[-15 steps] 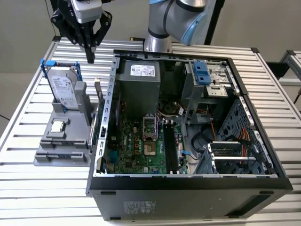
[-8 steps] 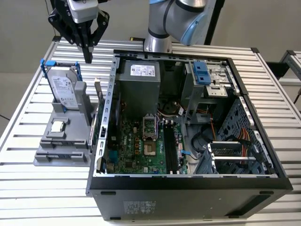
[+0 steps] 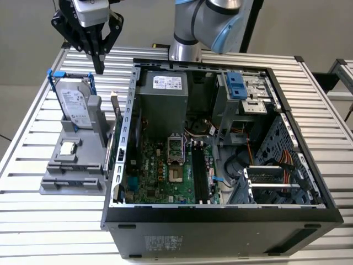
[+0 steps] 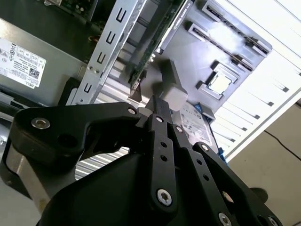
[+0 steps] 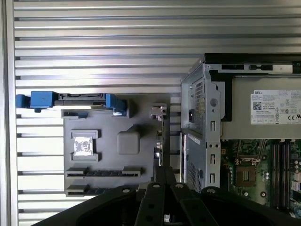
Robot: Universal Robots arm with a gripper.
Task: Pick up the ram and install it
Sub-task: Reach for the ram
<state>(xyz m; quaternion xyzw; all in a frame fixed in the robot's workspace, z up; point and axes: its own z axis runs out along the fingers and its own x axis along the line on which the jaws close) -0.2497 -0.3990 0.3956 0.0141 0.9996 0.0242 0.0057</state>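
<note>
We are in a robotics lab, at a bench set up for computer assembly.

We see a worktop (image 3: 33, 221) of ribbed aluminium slats carrying an open desktop computer case (image 3: 220, 223) with its motherboard (image 3: 165, 171) laid bare. Just beside it, on the exterior view's left, a grey moulded fixture (image 3: 58, 179) presents loose parts, a hard drive (image 3: 71, 102) among them, in fitted seats. An industrial robot arm (image 3: 207, 22) with pale blue joint caps stands at the worktop's far edge, its black gripper (image 3: 100, 66) hanging above the fixture. Behind all this we find a plain grey wall (image 3: 22, 33), and a second slatted bench (image 3: 345, 72) stands at the exterior view's right.
</note>
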